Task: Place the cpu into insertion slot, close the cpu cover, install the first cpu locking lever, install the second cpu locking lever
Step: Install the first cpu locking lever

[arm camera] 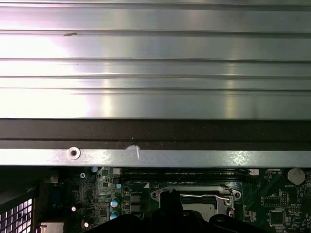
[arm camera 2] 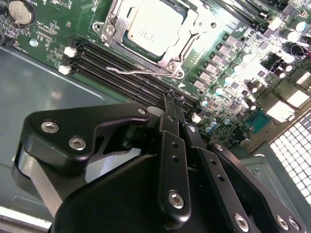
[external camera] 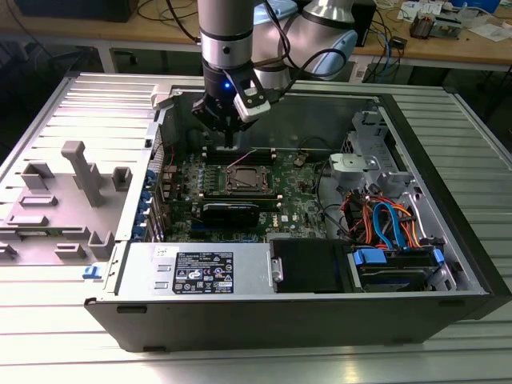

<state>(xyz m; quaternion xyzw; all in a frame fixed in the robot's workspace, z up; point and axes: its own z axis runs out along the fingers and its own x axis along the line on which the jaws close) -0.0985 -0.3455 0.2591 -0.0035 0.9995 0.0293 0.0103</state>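
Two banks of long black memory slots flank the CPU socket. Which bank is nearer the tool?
The bank of memory slots directly ahead of the tool; the other bank lies beyond the cpu.

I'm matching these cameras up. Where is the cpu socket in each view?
Exterior view: socket mid-motherboard, just below the gripper.
Second wrist view: socket beyond the gripper, cpu seated inside.
First wrist view: socket behind the gripper's tip, partly hidden.
Shared landmark: black memory slots alongside the socket.
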